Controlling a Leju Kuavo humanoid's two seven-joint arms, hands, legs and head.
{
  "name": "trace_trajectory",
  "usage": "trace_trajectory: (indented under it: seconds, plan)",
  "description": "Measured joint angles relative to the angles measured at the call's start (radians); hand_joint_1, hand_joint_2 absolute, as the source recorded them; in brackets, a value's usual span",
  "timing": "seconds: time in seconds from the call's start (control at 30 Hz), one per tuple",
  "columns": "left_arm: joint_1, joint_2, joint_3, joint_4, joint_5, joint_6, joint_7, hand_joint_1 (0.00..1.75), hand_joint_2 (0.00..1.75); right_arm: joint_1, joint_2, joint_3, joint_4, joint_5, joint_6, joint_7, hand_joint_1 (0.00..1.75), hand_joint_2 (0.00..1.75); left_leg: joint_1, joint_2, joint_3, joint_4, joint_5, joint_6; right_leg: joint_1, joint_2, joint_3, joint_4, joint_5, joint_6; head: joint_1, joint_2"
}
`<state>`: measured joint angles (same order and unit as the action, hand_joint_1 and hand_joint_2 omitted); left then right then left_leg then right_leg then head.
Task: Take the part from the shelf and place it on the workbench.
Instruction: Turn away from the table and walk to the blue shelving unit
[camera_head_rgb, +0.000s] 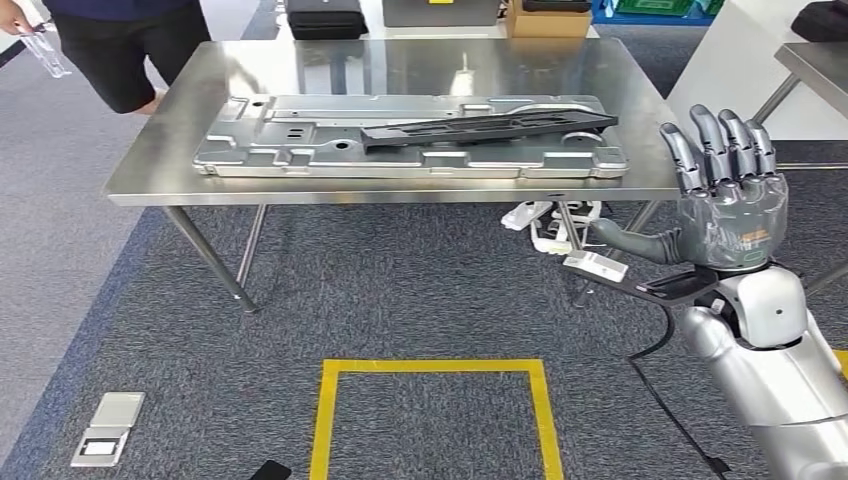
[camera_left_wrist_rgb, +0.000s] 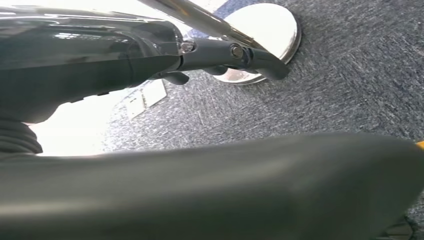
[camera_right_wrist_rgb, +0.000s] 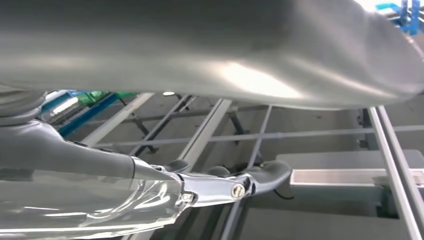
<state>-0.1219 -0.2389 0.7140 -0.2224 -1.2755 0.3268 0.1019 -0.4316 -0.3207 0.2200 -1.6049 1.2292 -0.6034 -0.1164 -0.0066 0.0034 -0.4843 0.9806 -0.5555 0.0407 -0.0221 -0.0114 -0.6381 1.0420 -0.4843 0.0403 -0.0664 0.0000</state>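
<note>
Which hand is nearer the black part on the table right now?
Right. The right hand is raised, open, beside the table's right end, near the black part. The left hand hangs low over the carpet.

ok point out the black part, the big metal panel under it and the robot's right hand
black part (camera_head_rgb: 490, 127), head view, middle of its long body
metal panel (camera_head_rgb: 300, 150), head view, bare left half
right hand (camera_head_rgb: 728, 200), head view, back of the hand below the fingers

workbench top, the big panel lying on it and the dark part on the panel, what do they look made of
Workbench: looks like brushed stainless steel, with soft reflections on its top. Large panel: seemingly stamped sheet metal, dull silver, with pressed ribs and holes. Long dark part: matte black, possibly plastic or coated metal; the look leaves it open.
</note>
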Motion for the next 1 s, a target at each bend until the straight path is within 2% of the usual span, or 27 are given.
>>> trace_trajectory:
  seconds: [0.07, 0.1, 0.13, 0.17, 0.2, 0.23, 0.27, 0.3, 0.33, 0.37, 0.43, 0.5, 0.53, 0.6, 0.63, 0.67, 0.7, 0.73, 0.8, 0.83, 0.87, 0.97, 1.0]
  plan:
    - [0.000, 0.000, 0.000, 0.000, 0.001, 0.001, 0.000, 0.00, 0.00, 0.015, 0.001, -0.001, 0.000, -0.015, 0.000, -0.004, 0.00, 0.00, 0.001, 0.003, -0.015, -0.002, 0.016, 0.012, 0.000, 0.004, -0.039, 0.096, -0.069, 0.004, 0.000, 0.000]
    - [0.001, -0.001, 0.000, 0.000, 0.001, 0.002, 0.000, 0.00, 0.00, 0.031, 0.005, -0.001, 0.002, -0.025, 0.001, -0.009, 0.00, 0.00, 0.000, 0.004, -0.024, -0.002, 0.022, 0.015, 0.000, 0.005, -0.063, 0.164, -0.106, 0.006, 0.000, 0.000]
    - [0.002, -0.001, 0.000, 0.000, 0.003, 0.003, 0.000, 0.00, 0.00, 0.055, 0.011, -0.001, 0.005, -0.034, 0.002, -0.016, 0.00, 0.00, -0.001, 0.004, -0.031, -0.001, 0.027, 0.015, 0.000, 0.006, -0.080, 0.221, -0.130, 0.009, 0.000, 0.000]
    - [0.004, -0.001, 0.000, 0.000, 0.004, 0.005, 0.000, 0.00, 0.44, 0.084, 0.020, -0.001, 0.011, -0.041, 0.001, -0.025, 0.00, 0.00, -0.002, 0.004, -0.037, 0.000, 0.031, 0.015, 0.000, 0.006, -0.081, 0.249, -0.137, 0.010, 0.000, 0.000]
    - [0.004, -0.001, 0.001, 0.000, 0.006, 0.006, 0.000, 0.00, 0.87, 0.114, 0.032, 0.000, 0.021, -0.048, 0.000, -0.032, 0.00, 0.00, -0.002, 0.004, -0.041, 0.002, 0.033, 0.015, 0.000, 0.006, -0.062, 0.235, -0.126, 0.011, 0.000, 0.000]
    - [0.005, -0.001, 0.001, 0.000, 0.007, 0.007, 0.000, 0.00, 1.31, 0.143, 0.044, 0.000, 0.033, -0.053, -0.002, -0.037, 0.00, 0.00, -0.002, 0.004, -0.044, 0.005, 0.034, 0.014, 0.000, 0.005, -0.024, 0.182, -0.102, 0.010, 0.000, 0.000]
    - [0.005, -0.001, 0.001, 0.000, 0.007, 0.008, 0.000, 0.00, 1.75, 0.168, 0.056, 0.001, 0.046, -0.056, -0.006, -0.041, 0.00, 0.00, -0.002, 0.004, -0.047, 0.010, 0.034, 0.012, 0.000, 0.005, 0.022, 0.107, -0.076, 0.008, 0.000, 0.000]
    - [0.004, -0.001, 0.001, 0.000, 0.007, 0.009, 0.000, 0.00, 1.75, 0.191, 0.069, 0.001, 0.063, -0.057, -0.012, -0.042, 0.00, 0.00, -0.005, 0.004, -0.051, 0.017, 0.032, 0.009, 0.001, 0.005, 0.060, 0.040, -0.059, 0.004, 0.000, 0.000]
    - [0.002, -0.001, 0.001, 0.000, 0.007, 0.009, 0.000, 0.00, 1.75, 0.214, 0.082, 0.000, 0.083, -0.057, -0.019, -0.042, 0.00, 0.00, -0.007, 0.004, -0.056, 0.023, 0.031, 0.006, 0.003, 0.005, 0.085, -0.007, -0.050, -0.002, 0.000, 0.000]
    - [0.002, -0.001, 0.001, 0.000, 0.007, 0.010, 0.000, 0.00, 1.75, 0.239, 0.095, -0.002, 0.106, -0.055, -0.029, -0.042, 0.00, 0.00, -0.008, 0.004, -0.060, 0.027, 0.031, 0.002, 0.005, 0.005, 0.096, -0.030, -0.049, -0.007, 0.000, 0.000]
    - [0.002, -0.001, 0.001, 0.000, 0.007, 0.011, 0.001, 0.00, 1.75, 0.288, 0.123, -0.006, 0.160, -0.055, -0.047, -0.043, 0.00, 0.00, -0.008, 0.004, -0.064, 0.030, 0.032, -0.005, 0.007, 0.005, 0.095, -0.032, -0.048, -0.017, 0.000, 0.000]
    - [0.002, -0.001, 0.002, 0.000, 0.010, 0.014, 0.002, 0.00, 1.75, 0.328, 0.156, -0.015, 0.227, -0.077, -0.060, -0.050, 0.00, 0.00, -0.006, 0.003, -0.072, 0.049, 0.011, -0.016, 0.002, 0.003, 0.092, -0.035, -0.042, -0.030, 0.000, 0.000]
    - [0.002, -0.001, 0.002, 0.000, 0.012, 0.016, 0.002, 0.00, 1.75, 0.342, 0.174, -0.023, 0.267, -0.097, -0.063, -0.053, 0.00, 0.00, -0.004, 0.002, -0.086, 0.083, -0.014, -0.022, 0.000, 0.001, 0.089, -0.036, -0.039, -0.036, -0.001, 0.000]
    - [0.002, -0.001, 0.003, 0.000, 0.018, 0.021, 0.000, 0.00, 1.75, 0.360, 0.210, -0.046, 0.367, -0.144, -0.063, -0.054, 0.00, 0.00, 0.003, 0.002, -0.137, 0.204, -0.084, -0.035, -0.002, -0.001, 0.081, -0.036, -0.035, -0.043, -0.001, 0.000]
    - [0.004, -0.001, 0.004, 0.000, 0.019, 0.022, -0.001, 0.00, 1.75, 0.366, 0.225, -0.060, 0.424, -0.167, -0.061, -0.054, 0.00, 0.00, 0.007, 0.002, -0.163, 0.266, -0.109, -0.039, -0.002, -0.002, 0.078, -0.036, -0.034, -0.043, -0.001, 0.000]
    - [0.005, -0.001, 0.004, 0.000, 0.020, 0.023, -0.001, 0.00, 1.75, 0.371, 0.240, -0.075, 0.483, -0.188, -0.058, -0.054, 0.00, 0.00, 0.009, 0.002, -0.176, 0.303, -0.118, -0.042, -0.002, -0.003, 0.075, -0.035, -0.033, -0.043, -0.001, 0.000]
    - [0.007, -0.001, 0.004, 0.000, 0.019, 0.023, -0.001, 0.00, 1.75, 0.371, 0.253, -0.091, 0.548, -0.208, -0.050, -0.052, 0.00, 0.44, 0.012, 0.002, -0.170, 0.300, -0.106, -0.044, -0.002, -0.003, 0.075, -0.035, -0.033, -0.043, -0.001, 0.000]
    - [0.007, -0.001, 0.004, 0.000, 0.019, 0.024, -0.001, 0.00, 1.75, 0.366, 0.264, -0.108, 0.617, -0.229, -0.032, -0.044, 0.00, 0.87, 0.014, 0.002, -0.146, 0.258, -0.077, -0.045, -0.003, -0.002, 0.075, -0.034, -0.032, -0.042, -0.001, 0.000]
    - [0.004, -0.001, 0.003, 0.000, 0.012, 0.023, 0.002, 0.00, 1.75, 0.345, 0.284, -0.155, 0.785, -0.296, 0.063, 0.014, 0.00, 1.75, 0.016, -0.002, -0.073, 0.119, -0.011, -0.043, -0.003, -0.001, 0.077, -0.034, -0.032, -0.036, -0.001, 0.000]
    - [0.001, -0.001, 0.002, 0.000, 0.007, 0.022, 0.003, 0.00, 1.75, 0.339, 0.292, -0.189, 0.875, -0.340, 0.142, 0.079, 0.00, 1.75, 0.015, -0.004, -0.048, 0.065, 0.006, -0.041, -0.002, -0.001, 0.077, -0.033, -0.032, -0.030, -0.001, 0.000]
    - [-0.002, -0.001, 0.001, 0.000, 0.001, 0.021, 0.006, 0.00, 1.75, 0.341, 0.299, -0.226, 0.958, -0.381, 0.226, 0.160, 0.00, 1.75, 0.013, -0.008, -0.036, 0.036, 0.011, -0.038, -0.001, -0.004, 0.075, -0.032, -0.032, -0.024, 0.000, 0.000]
    - [-0.003, -0.001, -0.003, 0.000, -0.011, 0.021, 0.025, 0.00, 1.75, 0.374, 0.319, -0.324, 1.144, -0.441, 0.441, 0.444, 0.00, 1.75, 0.010, -0.011, -0.038, 0.024, 0.010, -0.026, -0.003, -0.010, 0.074, -0.031, -0.031, -0.007, 0.000, 0.000]
    - [-0.003, -0.001, -0.004, 0.000, -0.012, 0.024, 0.031, 0.00, 1.75, 0.385, 0.328, -0.346, 1.187, -0.442, 0.488, 0.518, 0.00, 1.75, 0.012, -0.009, -0.038, 0.021, 0.013, -0.020, -0.003, -0.007, 0.069, -0.021, -0.042, -0.003, 0.000, 0.000]
